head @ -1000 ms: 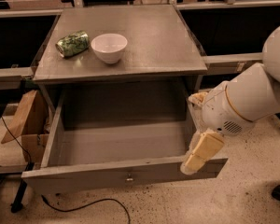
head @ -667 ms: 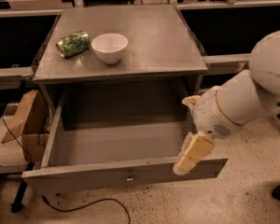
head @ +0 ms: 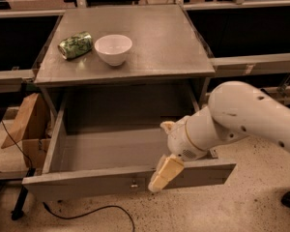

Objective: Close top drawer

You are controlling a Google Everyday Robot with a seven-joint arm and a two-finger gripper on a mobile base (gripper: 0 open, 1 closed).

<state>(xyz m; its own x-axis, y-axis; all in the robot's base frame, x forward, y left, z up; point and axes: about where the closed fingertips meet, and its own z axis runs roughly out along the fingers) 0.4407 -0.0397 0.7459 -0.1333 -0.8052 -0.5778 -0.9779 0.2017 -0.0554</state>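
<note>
Top drawer [head: 87,181], pulled out beneath the counter [head: 154,47], fills the lower centre of the frame. The hand [head: 161,154], spread wide, sits at the drawer's front panel just right of the knob [head: 134,182], with one finger [head: 166,173] overlapping the panel

You view a dim, warm-toned scene lit from above; the cabinet top [head: 154,42] and the white arm [head: 241,115] catch most light; the rear of the top drawer [head: 111,149] lies in shadow; the gripper [head: 165,172], at the drawer's front panel, shows pale tan; the side bays [head: 251,33] are dark.
</note>
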